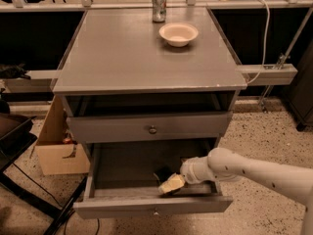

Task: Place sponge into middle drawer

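Observation:
The middle drawer [122, 205] is pulled open below the cabinet's upper grey front [112, 128]. My gripper [167, 179] reaches in from the right on a white arm, low inside the drawer near its front right. It is open at the sponge [172, 184], which shows its pale yellow foam and is tilted just above or on the drawer floor. A dark finger [162, 174] shows above the sponge. The green scrub face is mostly hidden.
A cream bowl [178, 34] and a soda can [158, 5] stand on the cabinet top [122, 58]. A cardboard box [55, 148] sits on the floor to the left, with black chair legs [29, 195] in front of it. A cable and rail run on the right.

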Controlling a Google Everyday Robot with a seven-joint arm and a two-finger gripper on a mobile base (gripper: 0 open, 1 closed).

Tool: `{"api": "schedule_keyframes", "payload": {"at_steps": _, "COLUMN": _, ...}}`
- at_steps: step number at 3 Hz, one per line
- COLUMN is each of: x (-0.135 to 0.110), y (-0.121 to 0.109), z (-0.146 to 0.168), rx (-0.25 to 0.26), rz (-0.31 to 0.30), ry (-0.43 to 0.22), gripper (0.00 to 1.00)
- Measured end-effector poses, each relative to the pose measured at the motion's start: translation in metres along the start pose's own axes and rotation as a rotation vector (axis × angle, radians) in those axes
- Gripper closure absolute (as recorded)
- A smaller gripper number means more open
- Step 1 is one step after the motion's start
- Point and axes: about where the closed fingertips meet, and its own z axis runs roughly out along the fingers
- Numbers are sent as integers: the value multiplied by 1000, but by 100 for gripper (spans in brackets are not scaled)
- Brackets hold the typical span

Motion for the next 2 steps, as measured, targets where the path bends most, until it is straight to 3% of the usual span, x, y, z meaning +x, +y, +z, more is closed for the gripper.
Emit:
{"api": "schedule_keyframes", "payload": {"at_steps": 1, "x": -19, "y": 18, "z": -38, "rx": 1, "rz": -38, "ry": -15, "gripper": 0}}
{"api": "schedule_keyframes", "payload": {"at_steps": 2, "x": -29, "y": 55, "z": -102, "rx": 2, "rz": -15, "ry": 0, "gripper": 0}}
